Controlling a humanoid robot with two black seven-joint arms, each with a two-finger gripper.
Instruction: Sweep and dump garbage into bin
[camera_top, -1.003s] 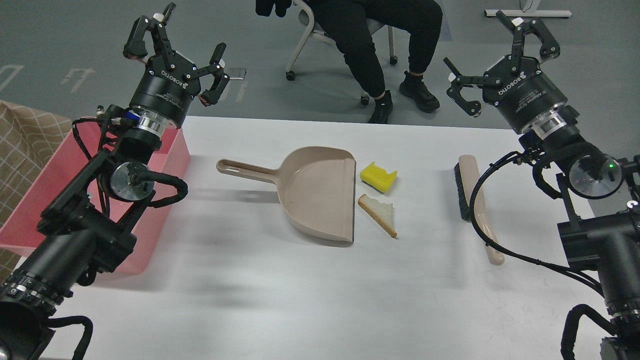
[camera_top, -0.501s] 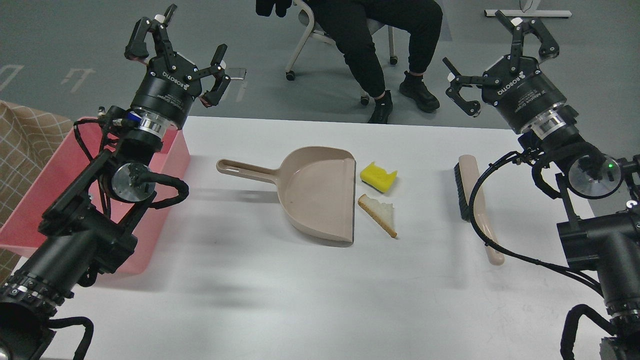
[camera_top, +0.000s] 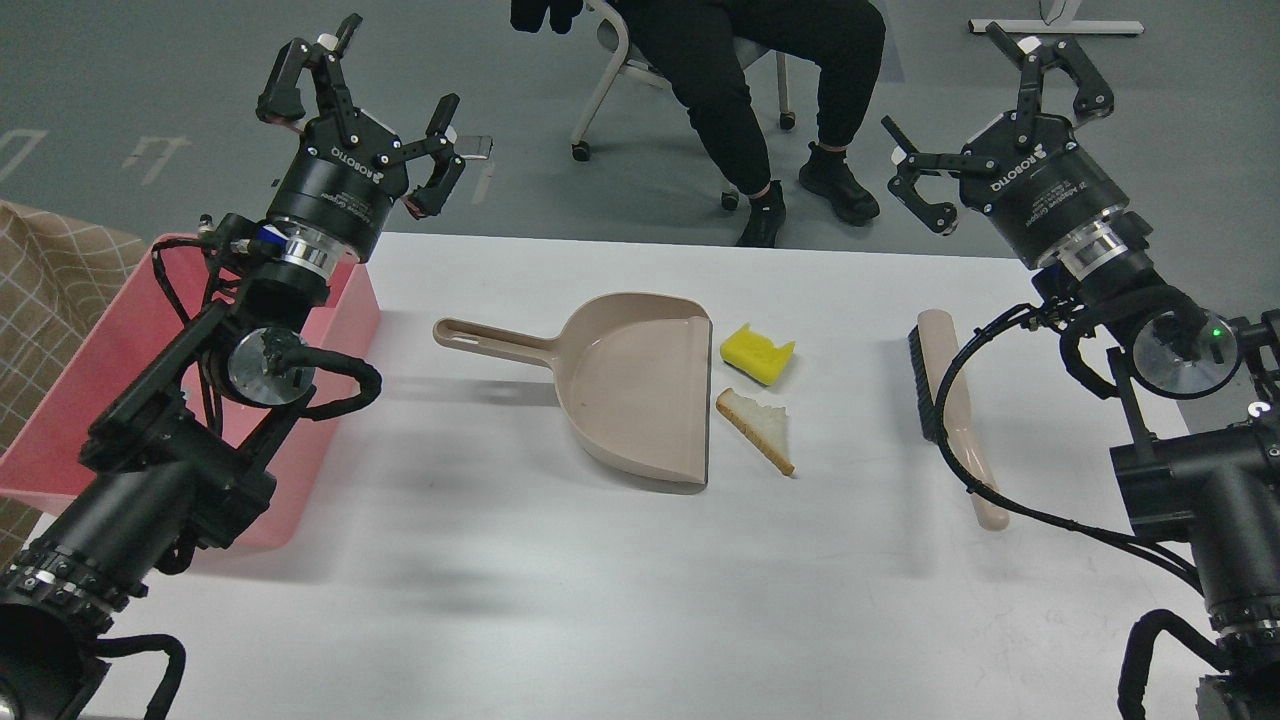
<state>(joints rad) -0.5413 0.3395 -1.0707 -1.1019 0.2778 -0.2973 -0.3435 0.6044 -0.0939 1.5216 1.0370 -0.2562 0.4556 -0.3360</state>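
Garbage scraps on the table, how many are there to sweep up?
2: a yellow sponge chunk by the dustpan's open edge, and a torn bread slice just nearer. None seem hidden.

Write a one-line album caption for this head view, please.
Both open grippers, left and right, are raised above a white table holding dustpan, brush, sponge chunk, bread slice and pink bin.

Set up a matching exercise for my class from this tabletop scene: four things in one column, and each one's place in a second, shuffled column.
Things
1. dustpan
2. brush
3. bin
4. sponge chunk

Places
A. at the table's left edge, behind the left arm
B. just past the bread slice, by the dustpan's open mouth
C. middle of the table, handle pointing left
D. on the right side of the table, under a black cable

Pairs: 1-C, 2-D, 3-A, 4-B
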